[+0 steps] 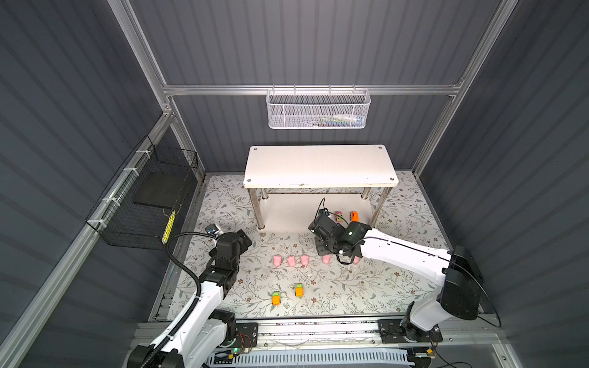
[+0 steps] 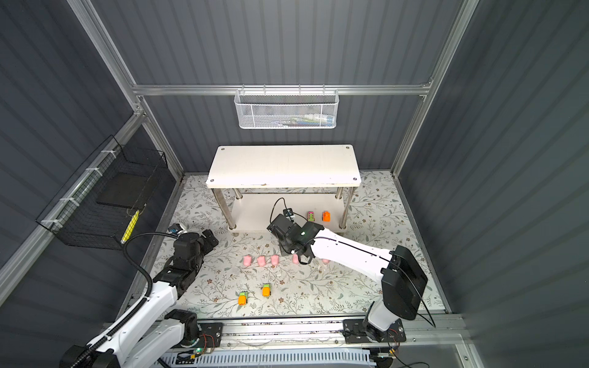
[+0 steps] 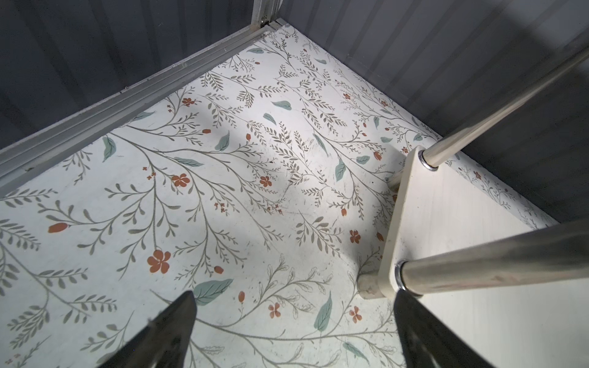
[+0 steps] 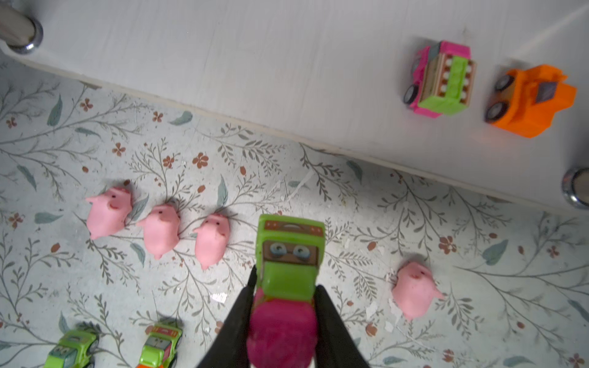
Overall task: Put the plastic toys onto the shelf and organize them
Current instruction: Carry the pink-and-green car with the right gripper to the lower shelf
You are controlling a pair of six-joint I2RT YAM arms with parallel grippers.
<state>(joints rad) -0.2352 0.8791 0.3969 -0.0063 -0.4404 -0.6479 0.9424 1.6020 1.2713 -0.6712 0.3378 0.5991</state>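
Note:
The shelf stands at the back; its lower board carries a pink-and-green car and an orange car. My right gripper is shut on a green-and-pink car, hanging above the floor just in front of that board. Several pink pigs lie in a row on the floor beneath it; the held car and arm hide some. Two green-and-orange cars sit nearer the front. My left gripper is open and empty, by the shelf's left front leg.
A white mesh basket hangs on the back rail. A black wire basket hangs on the left wall. Metal frame rails border the floral floor. The shelf's metal legs stand at its corners.

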